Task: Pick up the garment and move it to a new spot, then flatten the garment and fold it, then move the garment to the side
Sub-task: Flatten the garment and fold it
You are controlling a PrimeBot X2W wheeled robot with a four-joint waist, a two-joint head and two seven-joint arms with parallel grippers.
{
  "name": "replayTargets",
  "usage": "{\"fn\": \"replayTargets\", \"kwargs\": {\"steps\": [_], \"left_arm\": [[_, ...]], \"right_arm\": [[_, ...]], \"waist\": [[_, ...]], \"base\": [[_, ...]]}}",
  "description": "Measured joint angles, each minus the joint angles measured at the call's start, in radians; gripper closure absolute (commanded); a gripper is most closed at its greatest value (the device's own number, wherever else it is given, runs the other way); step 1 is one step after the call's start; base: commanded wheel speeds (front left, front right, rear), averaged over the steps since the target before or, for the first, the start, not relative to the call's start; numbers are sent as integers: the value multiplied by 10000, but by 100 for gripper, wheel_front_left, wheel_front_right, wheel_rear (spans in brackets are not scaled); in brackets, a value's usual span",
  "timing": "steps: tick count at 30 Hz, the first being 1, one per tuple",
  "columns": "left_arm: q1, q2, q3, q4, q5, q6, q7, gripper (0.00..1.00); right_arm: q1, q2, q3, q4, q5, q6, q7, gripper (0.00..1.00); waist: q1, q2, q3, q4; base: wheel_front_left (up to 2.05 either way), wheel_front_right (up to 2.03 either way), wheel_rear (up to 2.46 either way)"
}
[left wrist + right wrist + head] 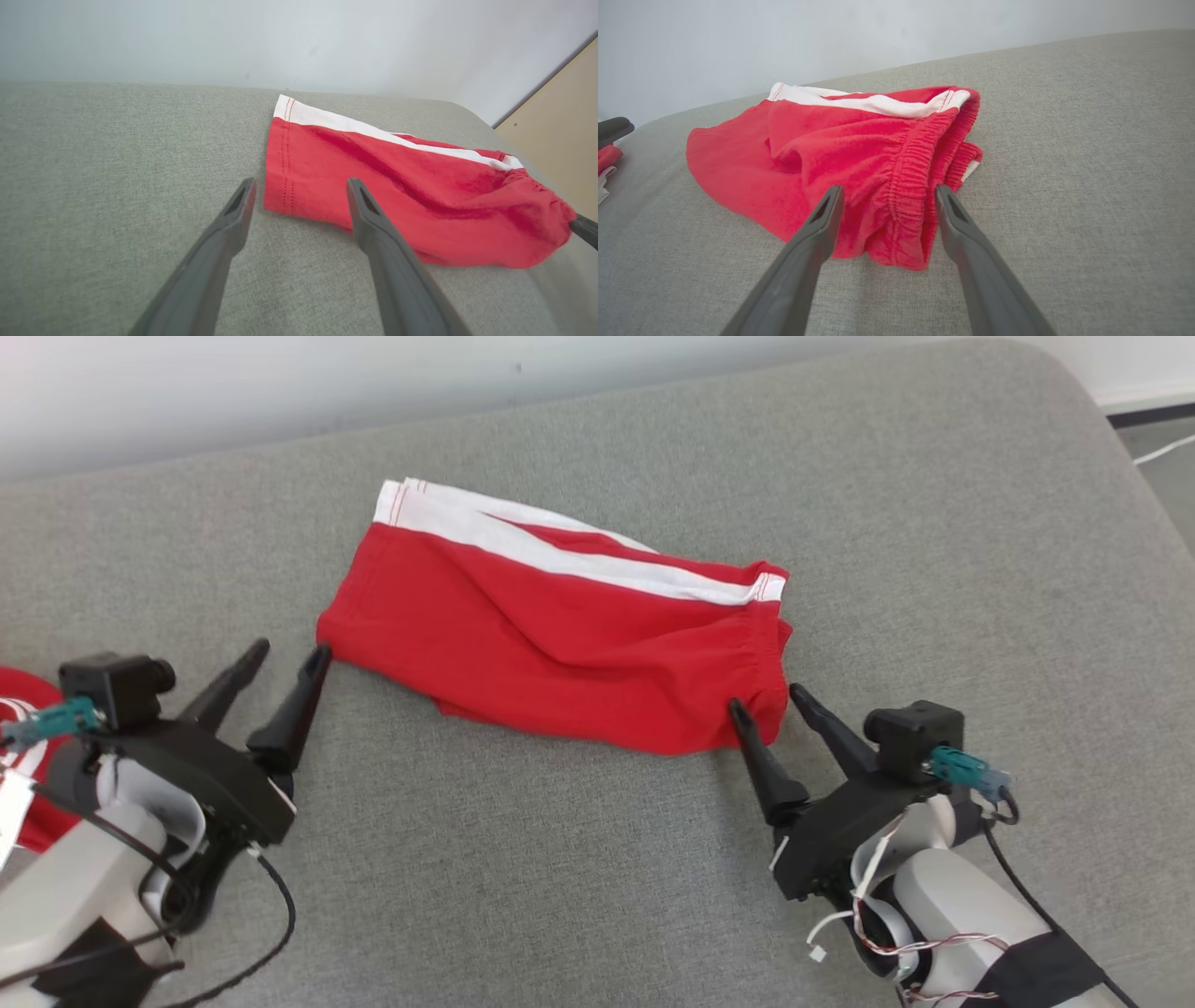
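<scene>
- The grey woven-fabric worktop is the broadest thing here, its rounded corner at 1 o'clock in the head view.
- The red cotton shorts with a white side stripe lie in the middle of it, folded over but rumpled. Their long axis runs from 10 o'clock to 4 o'clock in the head view.
- The gathered elastic waistband is the 4 o'clock end, and the stitched leg hem is the 10 o'clock end.
- The right claw comes in from 5 o'clock with its fingers spread wide and nothing gripped. In the right wrist view its tips straddle the waistband corner, the fabric sitting between them at 12 o'clock.
- The left claw comes in from 8 o'clock, equally wide and empty. Its inner fingertip is just beside the hem's near corner, and from its own wrist camera the hem lies ahead at 12 to 1 o'clock.
- Each arm is at its own end of the shorts, so neither is clearly nearer. The right looks better placed, being already around cloth. I judge the coming move to be closing on both ends together, along the long axis, so the shorts lift evenly.
- A second bundle of red and white cloth sits at 9 o'clock, partly hidden by the left arm.
</scene>
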Motion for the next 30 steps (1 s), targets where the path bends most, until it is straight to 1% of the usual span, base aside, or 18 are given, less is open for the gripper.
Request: {"fn": "replayTargets", "kwargs": {"steps": [7,11,13,25,26,27,30], "left_arm": [[-541,-2,79,407,2,-2,2,0],[-859,0,67,656,54,-4,59,0],[-985,2,-6,750,75,-4,165,0],[-1718,-186,-414,1246,132,-12,798,0],[-1787,-203,-403,1304,102,-12,846,26],[-1848,-211,-405,1321,69,-12,871,100],[-1883,-196,-500,1315,69,-6,903,100]], "right_arm": [[-289,322,242,-150,-362,-167,167,0],[-528,483,313,-174,-571,-176,221,0],[-569,539,351,-174,-725,-257,261,0],[-989,842,326,52,-1218,-293,336,0],[-1030,884,328,105,-1277,-293,334,53],[-1100,917,343,136,-1298,-293,339,100],[-1192,959,334,347,-1342,-339,347,100]], "waist": [[1,1,443,-84],[1,1,710,-216],[1,1,853,-296],[0,1,1768,-697],[0,1,1830,-710],[0,2,1877,-719],[1,1,1912,-723]], "base": [[0,0,0],[0,0,0],[0,0,0],[0,0,0],[0,0,0],[0,0,0],[0,0,0]]}}
